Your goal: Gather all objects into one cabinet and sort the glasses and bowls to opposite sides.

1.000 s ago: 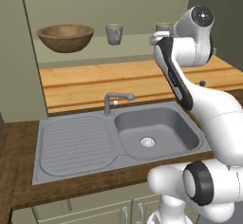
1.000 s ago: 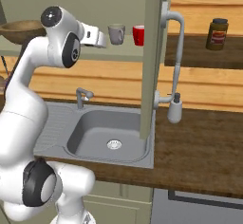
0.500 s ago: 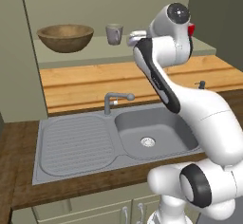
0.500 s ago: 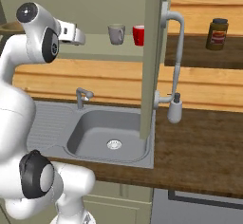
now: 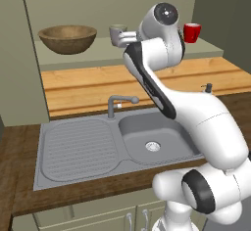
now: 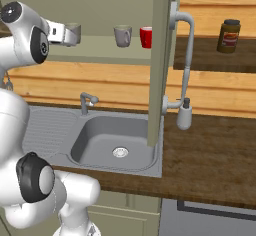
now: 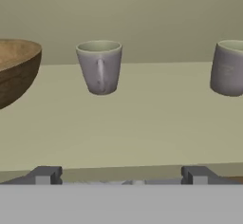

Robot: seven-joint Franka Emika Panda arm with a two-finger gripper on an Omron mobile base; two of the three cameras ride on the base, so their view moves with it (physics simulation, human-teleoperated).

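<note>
While gripper [image 7: 121,174] gapes wide before grey mug [image 7: 99,67], brown jar [image 6: 229,36], label unreadable

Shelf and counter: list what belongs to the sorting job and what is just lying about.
Part of the job:
- wooden bowl
- grey mug next to the bowl
- second grey mug
- red mug
- cabinet shelf
- open pincer

Lying about:
- sink
- tap
- brown jar
</note>
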